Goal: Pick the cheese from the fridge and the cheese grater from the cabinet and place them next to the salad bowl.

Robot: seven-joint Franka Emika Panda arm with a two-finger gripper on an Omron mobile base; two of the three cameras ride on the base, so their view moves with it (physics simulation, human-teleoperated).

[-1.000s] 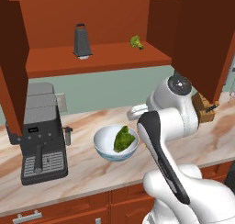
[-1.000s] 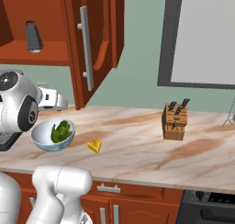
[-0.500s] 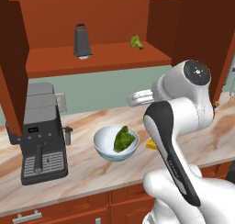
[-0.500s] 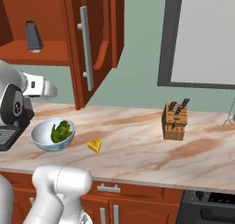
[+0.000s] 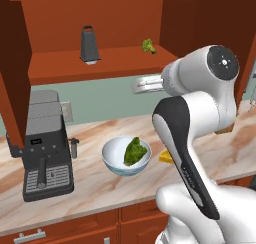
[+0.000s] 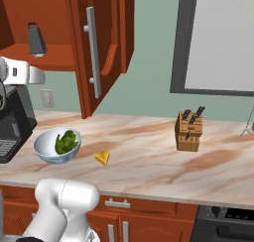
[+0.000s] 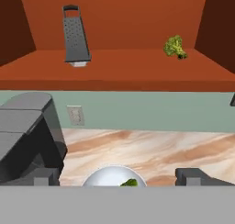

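Gripper (image 7: 117, 176) jaws stand wide apart and empty, level with the wall below the cabinet (image 5: 100, 68) shelf. Left to right: coffee machine (image 5: 46, 145), grater (image 5: 89, 44) upright on the shelf, salad bowl (image 5: 126, 155) on the counter (image 6: 149, 156), broccoli (image 5: 148, 46) on the shelf, cheese just beside the bowl.

A dark grey cheese grater (image 5: 89, 44) is being shown in a reddish-brown cabinet (image 5: 100, 70); yellow-orange cheese (image 6: 102, 158) and a white salad bowl (image 6: 47, 153) with green leaves are being displayed on a beige-and-pink marbled desk (image 6: 149, 156).
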